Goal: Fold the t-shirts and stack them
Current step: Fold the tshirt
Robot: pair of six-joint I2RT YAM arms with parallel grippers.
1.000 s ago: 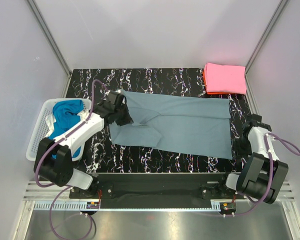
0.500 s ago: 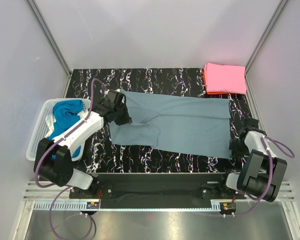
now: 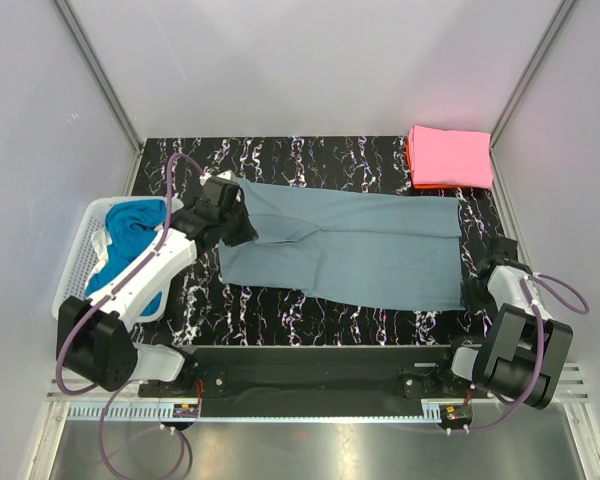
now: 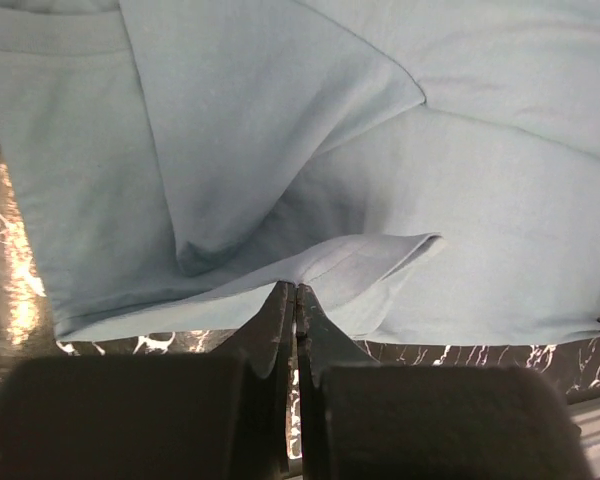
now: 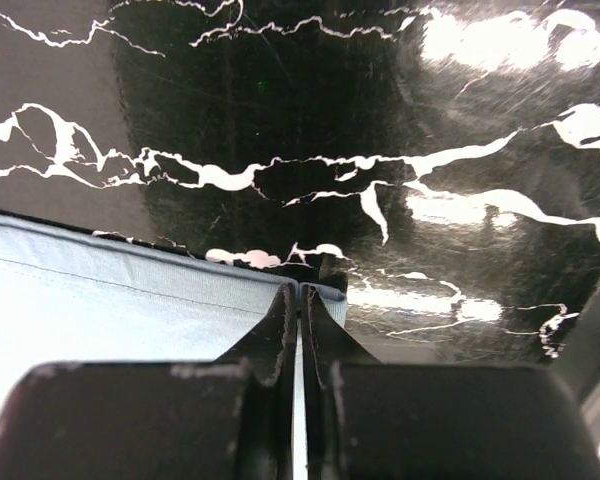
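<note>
Top external: I see the shirt (image 3: 370,250) spread on the surface (image 3: 310,155), left claw (image 4: 296,290) clenched on its nine-o'clock fold, right claw (image 5: 300,290) clenched on its four-o'clock hem corner.

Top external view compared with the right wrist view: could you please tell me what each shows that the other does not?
Only top external: the folded pink t-shirt, the white basket holding blue t-shirts, and the left end effector at the grey-blue t-shirt's left end. Only right wrist: the right end effector's jaws closed on that shirt's hem corner. Both: the grey-blue t-shirt and black marbled table.
</note>
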